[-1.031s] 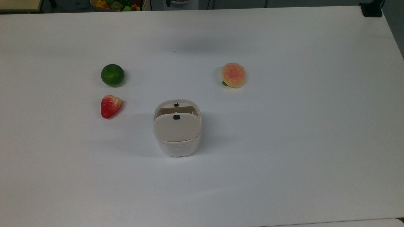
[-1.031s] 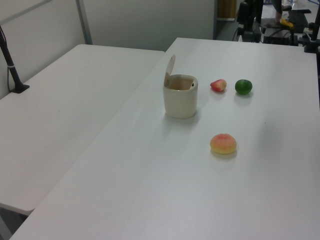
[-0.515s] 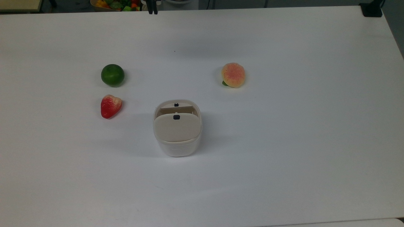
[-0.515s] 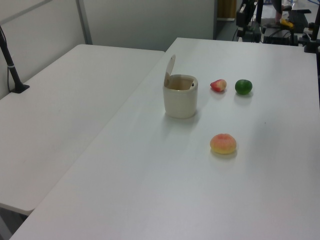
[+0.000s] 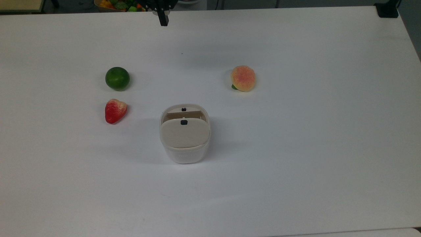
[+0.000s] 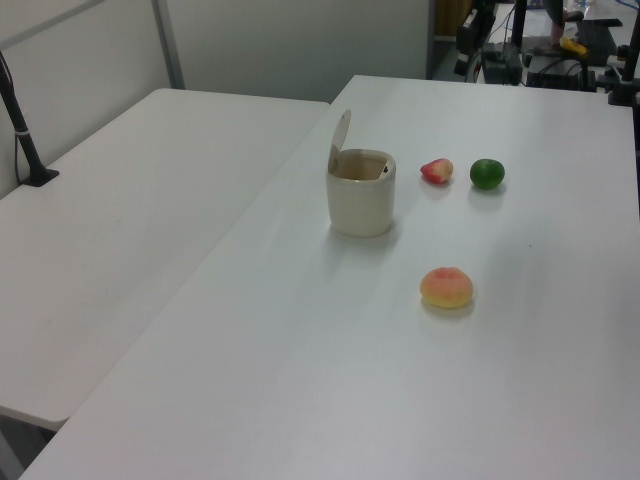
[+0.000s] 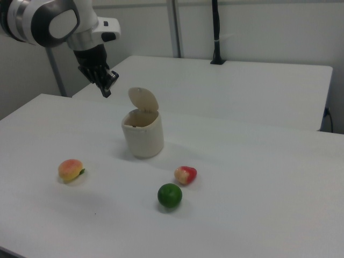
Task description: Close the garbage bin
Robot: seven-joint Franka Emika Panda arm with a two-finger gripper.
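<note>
Pincer (image 5: 163,22) advanced over table edge, white garbage bin (image 5: 185,144) beige lid raised

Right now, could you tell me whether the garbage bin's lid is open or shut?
Open: the garbage bin has its lid raised upright above the rim.

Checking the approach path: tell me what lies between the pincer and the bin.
Nothing: in the top view only bare white table lies between the pincer and the open bin; the fruits sit off to the sides.
</note>
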